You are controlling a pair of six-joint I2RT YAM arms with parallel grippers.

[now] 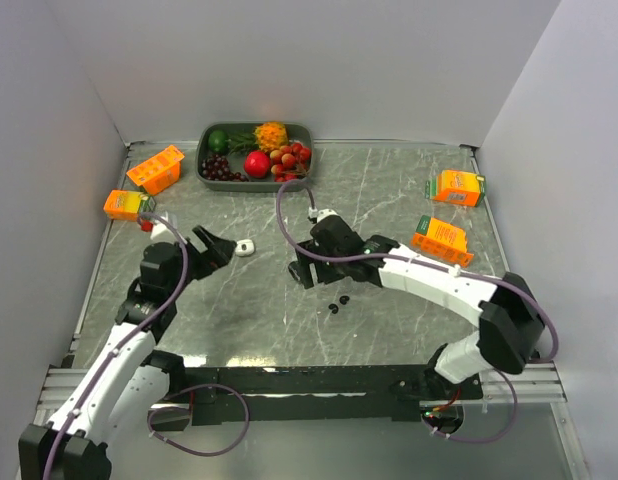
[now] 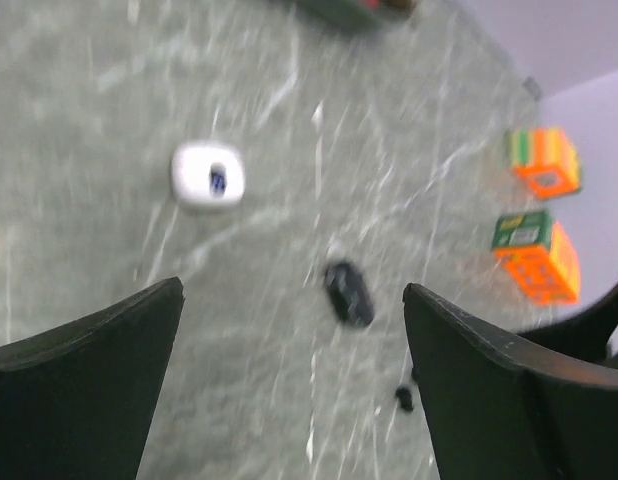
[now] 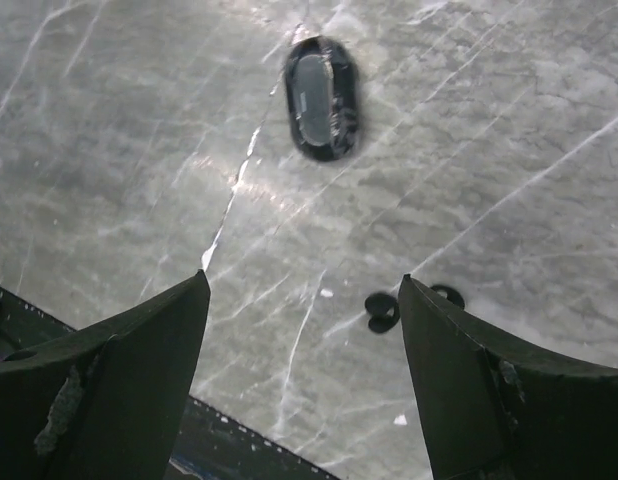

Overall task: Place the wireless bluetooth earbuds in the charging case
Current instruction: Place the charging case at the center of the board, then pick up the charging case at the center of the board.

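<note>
Empty and spread wide, left gripper (image 2: 292, 288) and right gripper (image 3: 304, 280) wait; I'd next pinch black oval plastic case near tiny glossy black earbuds (image 3: 382, 310).

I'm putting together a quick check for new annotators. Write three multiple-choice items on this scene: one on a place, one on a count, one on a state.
1. Where does the fruit tray stand on the table?
A) at the far edge
B) between the arm bases
C) in the near right corner

2. How many orange cartons are on the table?
A) two
B) three
C) four

3. How do the left gripper and the right gripper stand?
A) both shut on earbuds
B) both open, holding nothing
C) left open, right shut

Answers:
1 A, since the top view shows the tray at the far edge, opposite the arms.
2 C, since two cartons lie at the left and two at the right.
3 B, since each wrist view shows the fingers spread with nothing gripped between them.
</note>
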